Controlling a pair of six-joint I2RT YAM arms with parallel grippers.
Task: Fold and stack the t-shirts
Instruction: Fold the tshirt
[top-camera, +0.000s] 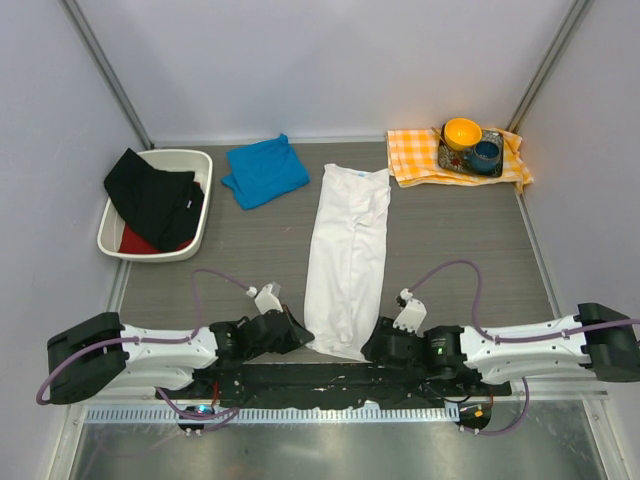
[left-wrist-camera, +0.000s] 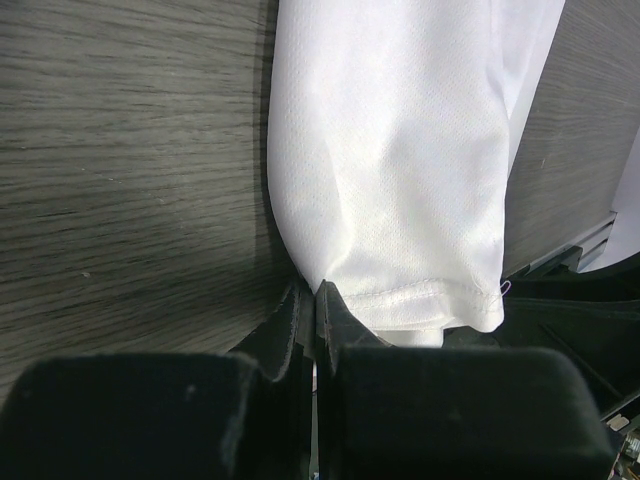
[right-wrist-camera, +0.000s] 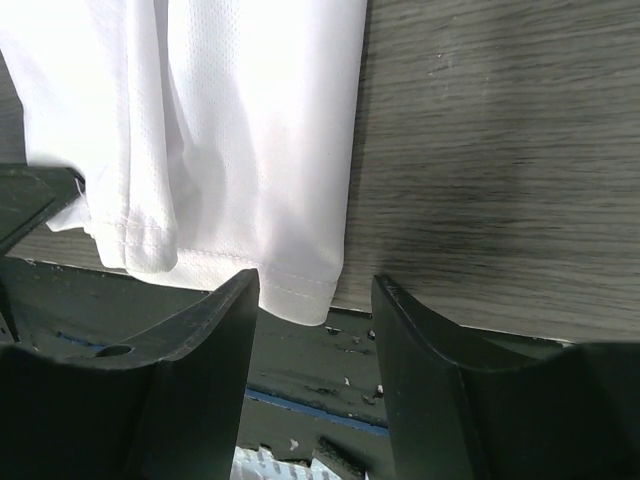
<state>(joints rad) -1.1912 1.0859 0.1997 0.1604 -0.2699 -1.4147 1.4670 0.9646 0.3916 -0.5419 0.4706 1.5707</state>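
The white t-shirt (top-camera: 348, 250) lies folded into a long narrow strip down the middle of the table, its hem toward the arms. My left gripper (top-camera: 300, 335) is shut on the hem's left corner; the left wrist view shows the white t-shirt (left-wrist-camera: 400, 150) running into the tips of the left gripper (left-wrist-camera: 317, 290). At the hem's right corner my right gripper (top-camera: 372, 345) is open. In the right wrist view the right gripper (right-wrist-camera: 317, 280) straddles the corner of the white t-shirt (right-wrist-camera: 230, 130) without touching it. The blue t-shirt (top-camera: 265, 170) lies folded at the back.
A white bin (top-camera: 195, 160) at the back left holds black clothing (top-camera: 155, 195) over something red. At the back right an orange checked cloth (top-camera: 420, 155) carries a tray with an orange bowl (top-camera: 462, 130) and a blue cup (top-camera: 487, 155). The hem reaches the table's near edge.
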